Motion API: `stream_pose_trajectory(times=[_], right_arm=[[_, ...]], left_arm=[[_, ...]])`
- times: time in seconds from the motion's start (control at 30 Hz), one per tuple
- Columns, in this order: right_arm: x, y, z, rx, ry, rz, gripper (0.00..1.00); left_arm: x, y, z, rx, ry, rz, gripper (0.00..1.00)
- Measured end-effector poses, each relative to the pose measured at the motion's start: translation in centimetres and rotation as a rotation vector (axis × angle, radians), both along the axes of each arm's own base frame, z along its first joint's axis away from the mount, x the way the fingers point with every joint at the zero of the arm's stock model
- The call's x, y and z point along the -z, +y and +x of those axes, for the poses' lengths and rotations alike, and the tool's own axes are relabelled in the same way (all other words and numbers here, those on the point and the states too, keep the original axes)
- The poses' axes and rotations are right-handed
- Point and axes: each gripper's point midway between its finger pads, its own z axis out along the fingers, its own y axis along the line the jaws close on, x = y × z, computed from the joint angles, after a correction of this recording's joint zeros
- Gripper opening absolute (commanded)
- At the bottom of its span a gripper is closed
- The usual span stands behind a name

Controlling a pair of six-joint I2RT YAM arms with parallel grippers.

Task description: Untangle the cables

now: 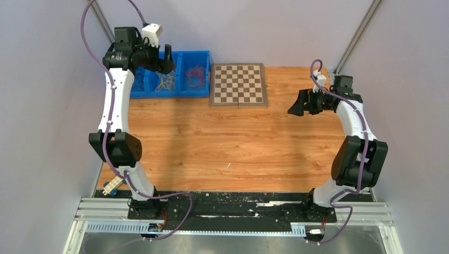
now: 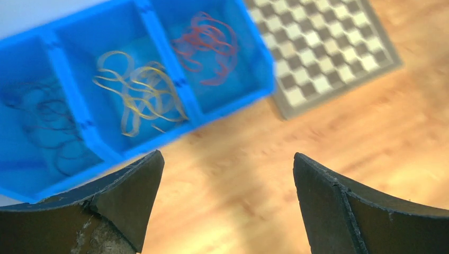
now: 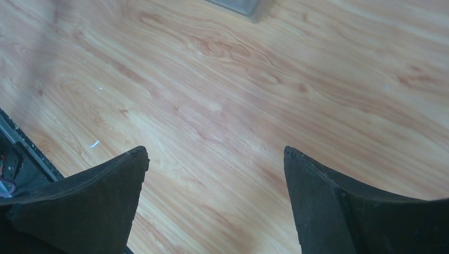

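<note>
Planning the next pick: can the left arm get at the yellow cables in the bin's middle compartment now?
Probably yes: the left gripper hangs open by the blue bin, and the yellow cables lie uncovered in its middle compartment.

Dark cables (image 2: 47, 121) blurred in end compartment; blue bin (image 2: 233, 106) cut by frame edge; chessboard (image 2: 328, 47) cropped

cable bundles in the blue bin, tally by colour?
dark bundle: 1
yellow bundle: 1
red bundle: 1
Total: 3, one in each compartment of the blue bin. The strands within each bundle are too tangled to count.
</note>
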Motion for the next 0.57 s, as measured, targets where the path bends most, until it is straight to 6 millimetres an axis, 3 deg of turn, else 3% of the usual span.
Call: stream_pose_trajectory(times=[0.07,0.13,0.2,0.33,0.47,0.57], right_arm=[[-0.4,1.5,0.4,-0.031,-0.020,0.012,1.00],[-0.5,3.6,0.6,-0.078,-0.037,0.013,1.00],[-0.2,5.5,0.1,-0.121,-0.040,0.010,1.00],[1.5,7.9,-2.0,-0.171,-0.031,-0.024,1.00],[4.1,7.6,-5.2,-0.151,0.004,-0.072,1.00],[5.7,6.9,-6.9,-0.123,0.034,-0.108,1.00]], left_arm=[[-1.0,-1.7,-2.9,0.042,0.035,-0.015,1.00],[-0.3,-2.6,-5.7,0.060,0.098,-0.030,1.00],[2.0,-2.5,-8.4,0.043,0.184,-0.039,1.00],[8.7,-1.9,-14.0,-0.009,0.399,-0.055,1.00],[13.8,-2.1,-18.1,-0.037,0.549,-0.081,1.00],[15.8,-2.2,-19.9,-0.057,0.603,-0.098,1.00]])
